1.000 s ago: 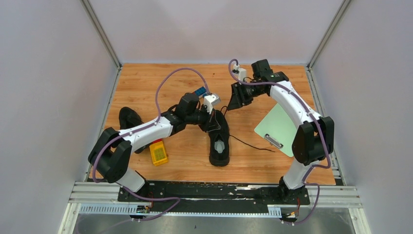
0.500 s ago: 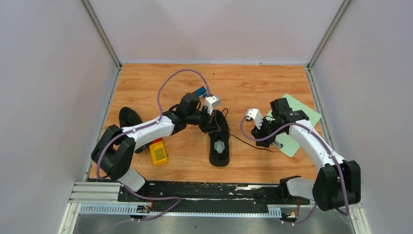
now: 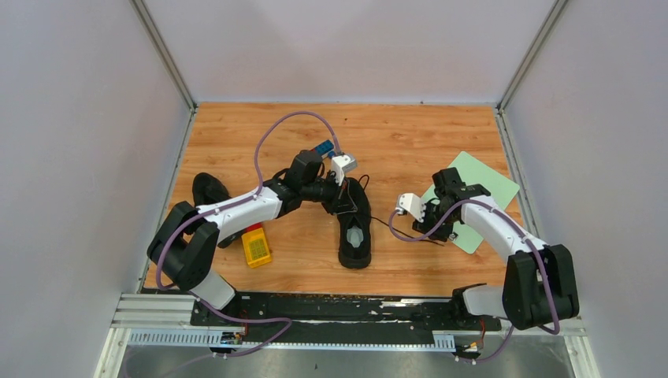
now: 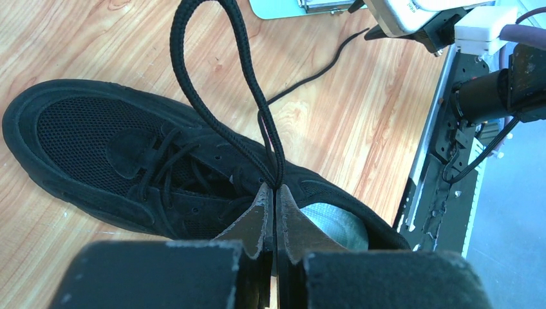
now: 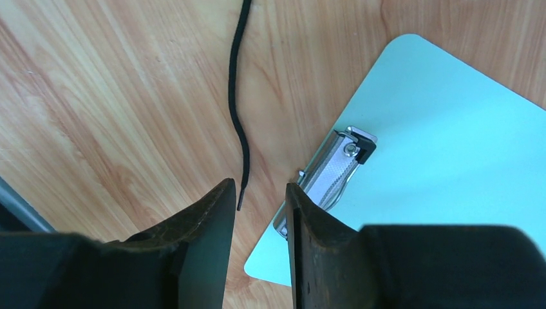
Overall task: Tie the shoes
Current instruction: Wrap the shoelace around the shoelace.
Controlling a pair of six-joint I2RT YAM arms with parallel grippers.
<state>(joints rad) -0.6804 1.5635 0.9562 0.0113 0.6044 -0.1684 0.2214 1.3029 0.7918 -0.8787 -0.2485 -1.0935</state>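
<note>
One black shoe (image 3: 354,230) lies mid-table, toe toward the far side, its pale insole (image 4: 336,223) showing. My left gripper (image 3: 345,197) (image 4: 275,188) is shut on the base of a loop of its lace (image 4: 212,64), and the loop stands up over the tongue. The lace's free end (image 3: 406,234) (image 5: 239,129) trails right across the wood. My right gripper (image 3: 432,228) (image 5: 261,190) hovers open over its tip, nothing between the fingers; the tip lies just off the left finger (image 5: 216,212). The other shoe (image 3: 209,191) sits at left, partly hidden by the left arm.
A pale green clipboard (image 3: 476,197) (image 5: 444,148) lies at the right, its metal clip (image 5: 335,170) right beside my right gripper. A yellow block (image 3: 255,246) rests near the left arm. White walls enclose the table on three sides.
The right arm has swung from the far middle of the table back toward the near right and come down over the lace's free end by the clipboard. The left gripper has kept still.
</note>
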